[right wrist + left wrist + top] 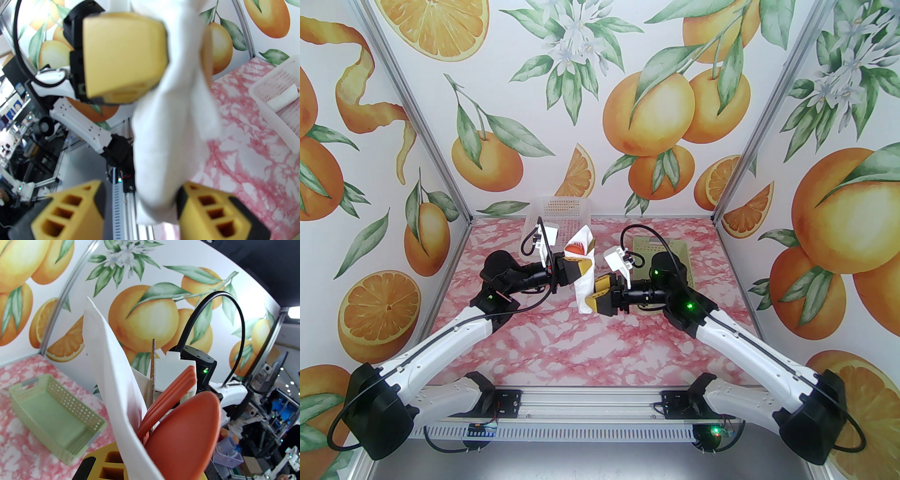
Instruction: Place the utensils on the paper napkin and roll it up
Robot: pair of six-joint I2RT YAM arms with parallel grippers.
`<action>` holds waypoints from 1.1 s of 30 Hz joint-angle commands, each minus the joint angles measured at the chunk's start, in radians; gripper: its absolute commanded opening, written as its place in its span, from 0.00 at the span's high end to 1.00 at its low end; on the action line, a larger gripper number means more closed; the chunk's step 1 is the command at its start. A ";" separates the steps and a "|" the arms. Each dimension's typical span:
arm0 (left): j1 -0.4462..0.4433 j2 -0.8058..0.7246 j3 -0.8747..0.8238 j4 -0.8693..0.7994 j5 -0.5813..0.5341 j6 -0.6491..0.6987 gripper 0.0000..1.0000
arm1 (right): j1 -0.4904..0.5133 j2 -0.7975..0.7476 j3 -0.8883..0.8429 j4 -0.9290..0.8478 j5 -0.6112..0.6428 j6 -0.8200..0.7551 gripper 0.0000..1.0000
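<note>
White links (pixel 440 342), black joints (pixel 379 417) (green lights (pixel 688 305) glowing), black cables (pixel 236 310), yellow fingers (pixel 602 282).

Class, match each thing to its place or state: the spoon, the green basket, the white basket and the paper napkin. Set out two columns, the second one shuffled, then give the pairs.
1 spoon
2 green basket
3 white basket
4 paper napkin

A holds a slim white paper roll
B rolled up, clamped in the left gripper
C pokes out of the roll's top
D stands on the table, nothing inside

Pairs: 1-C, 2-D, 3-A, 4-B
</note>
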 commanded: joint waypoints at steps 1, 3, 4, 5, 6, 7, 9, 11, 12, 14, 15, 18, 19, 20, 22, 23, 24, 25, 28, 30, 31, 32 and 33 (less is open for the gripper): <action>0.006 -0.012 0.037 0.021 -0.019 -0.008 1.00 | 0.015 0.016 -0.006 0.089 -0.006 0.020 0.48; 0.005 -0.007 0.037 0.032 -0.018 -0.017 1.00 | 0.018 0.024 -0.010 0.128 -0.014 0.040 0.49; 0.004 -0.003 0.036 0.038 -0.016 -0.021 1.00 | 0.018 0.026 -0.013 0.148 -0.020 0.050 0.50; 0.005 -0.002 0.036 0.041 -0.017 -0.023 1.00 | 0.020 0.030 -0.015 0.170 -0.024 0.063 0.50; 0.004 0.002 0.035 0.047 -0.017 -0.029 1.00 | 0.021 0.037 -0.018 0.207 -0.031 0.083 0.51; 0.004 0.004 0.035 0.050 -0.016 -0.031 1.00 | 0.024 0.045 -0.018 0.238 -0.038 0.097 0.52; 0.006 0.013 0.031 0.074 -0.019 -0.050 1.00 | 0.032 0.071 -0.011 0.297 -0.052 0.128 0.55; 0.005 0.016 0.029 0.087 -0.021 -0.059 1.00 | 0.037 0.083 -0.005 0.302 -0.050 0.129 0.55; 0.005 0.018 0.030 0.092 -0.019 -0.063 1.00 | 0.036 0.087 -0.003 0.303 -0.050 0.129 0.55; 0.006 0.021 0.033 0.102 -0.015 -0.074 1.00 | 0.035 0.087 0.000 0.278 -0.040 0.105 0.55; 0.006 0.021 0.033 0.100 -0.013 -0.075 1.00 | 0.033 0.083 0.003 0.249 -0.028 0.082 0.55; 0.006 0.017 0.034 0.099 -0.008 -0.076 1.00 | 0.008 0.068 -0.007 0.213 -0.015 0.052 0.55; 0.006 0.017 0.034 0.099 -0.005 -0.076 1.00 | -0.005 0.068 -0.011 0.221 -0.025 0.058 0.54; 0.006 0.017 0.035 0.100 0.000 -0.079 1.00 | -0.016 0.065 -0.015 0.221 -0.030 0.059 0.54; 0.006 0.017 0.035 0.100 0.005 -0.081 1.00 | -0.048 0.052 -0.030 0.222 -0.033 0.057 0.52; 0.006 0.014 0.035 0.099 0.005 -0.080 1.00 | -0.064 0.044 -0.039 0.227 -0.035 0.058 0.52; 0.006 0.013 0.037 0.098 0.006 -0.079 1.00 | -0.079 0.038 -0.046 0.232 -0.039 0.059 0.51; 0.006 0.012 0.037 0.094 0.005 -0.077 1.00 | -0.088 0.031 -0.050 0.234 -0.045 0.062 0.51; 0.006 0.015 0.039 0.091 0.001 -0.073 1.00 | -0.089 0.023 -0.054 0.245 -0.062 0.073 0.50; 0.006 0.018 0.037 0.089 -0.003 -0.071 1.00 | -0.084 0.020 -0.065 0.272 -0.075 0.090 0.49; 0.006 0.018 0.037 0.088 -0.005 -0.069 1.00 | -0.080 0.019 -0.073 0.287 -0.076 0.097 0.47; 0.007 0.020 0.037 0.086 -0.005 -0.069 1.00 | -0.077 0.016 -0.079 0.296 -0.076 0.100 0.46; 0.008 0.020 0.039 0.083 -0.006 -0.067 1.00 | -0.069 0.016 -0.084 0.305 -0.076 0.102 0.46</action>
